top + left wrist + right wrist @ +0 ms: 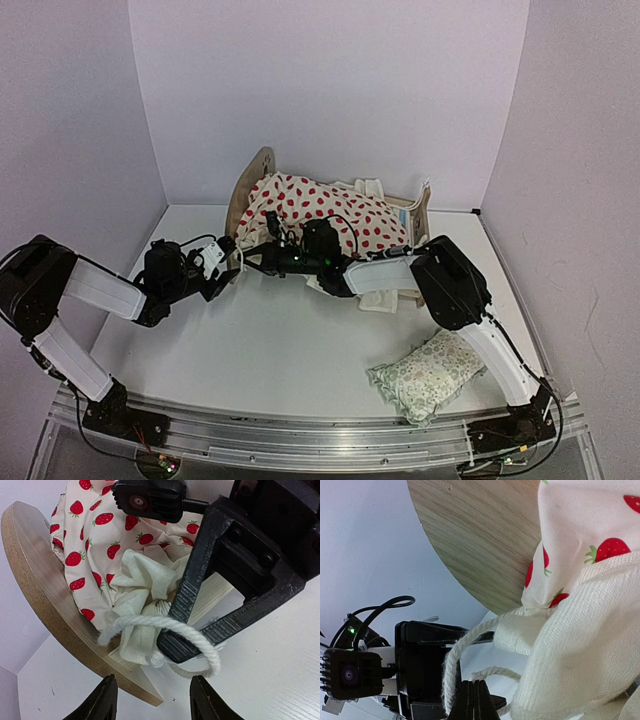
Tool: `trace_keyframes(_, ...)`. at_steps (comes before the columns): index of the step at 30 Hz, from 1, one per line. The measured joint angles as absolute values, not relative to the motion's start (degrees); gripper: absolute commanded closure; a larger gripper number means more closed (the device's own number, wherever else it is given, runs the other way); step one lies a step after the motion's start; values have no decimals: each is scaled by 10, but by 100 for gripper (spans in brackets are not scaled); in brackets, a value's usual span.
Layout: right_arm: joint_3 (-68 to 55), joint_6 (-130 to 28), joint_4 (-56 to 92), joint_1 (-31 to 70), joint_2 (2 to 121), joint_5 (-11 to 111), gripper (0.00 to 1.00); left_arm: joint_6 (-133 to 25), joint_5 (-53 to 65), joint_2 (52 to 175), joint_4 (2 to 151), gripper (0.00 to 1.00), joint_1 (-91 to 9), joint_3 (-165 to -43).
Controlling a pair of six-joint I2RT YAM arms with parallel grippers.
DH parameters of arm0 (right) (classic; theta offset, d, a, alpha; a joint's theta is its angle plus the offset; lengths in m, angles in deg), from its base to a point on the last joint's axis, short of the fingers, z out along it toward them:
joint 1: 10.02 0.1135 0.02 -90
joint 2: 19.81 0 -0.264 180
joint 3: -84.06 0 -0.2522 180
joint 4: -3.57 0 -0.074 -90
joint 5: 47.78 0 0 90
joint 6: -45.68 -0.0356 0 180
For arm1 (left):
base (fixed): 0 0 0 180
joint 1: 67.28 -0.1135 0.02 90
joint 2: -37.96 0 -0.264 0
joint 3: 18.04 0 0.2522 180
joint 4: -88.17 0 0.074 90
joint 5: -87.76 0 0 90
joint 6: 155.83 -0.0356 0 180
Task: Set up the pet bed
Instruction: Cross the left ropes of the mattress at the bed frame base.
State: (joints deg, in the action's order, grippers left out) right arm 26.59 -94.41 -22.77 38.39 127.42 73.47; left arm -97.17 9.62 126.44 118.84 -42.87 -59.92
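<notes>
Right claw (474, 701), seemingly pinching cord (150, 623), blocks left claw (152, 700) from cushion (95, 535).

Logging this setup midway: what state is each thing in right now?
left end effector: open, empty.
right end effector: shut.
pet bed: standing upright.
strawberry cushion: crumpled, heaped on bed.
white cord: looped over right end effector.
floral pillow: lying on table, off bed.
</notes>
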Motion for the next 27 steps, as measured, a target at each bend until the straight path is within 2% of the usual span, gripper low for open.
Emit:
trace_keyframes(8,272,-946,-225,383,1278,736,100,-968,108,1264,1220,51,-429,-599)
trace_keyframes(27,279,-952,-227,382,1282,737,100,-953,138,1299,1252,63,-429,-599)
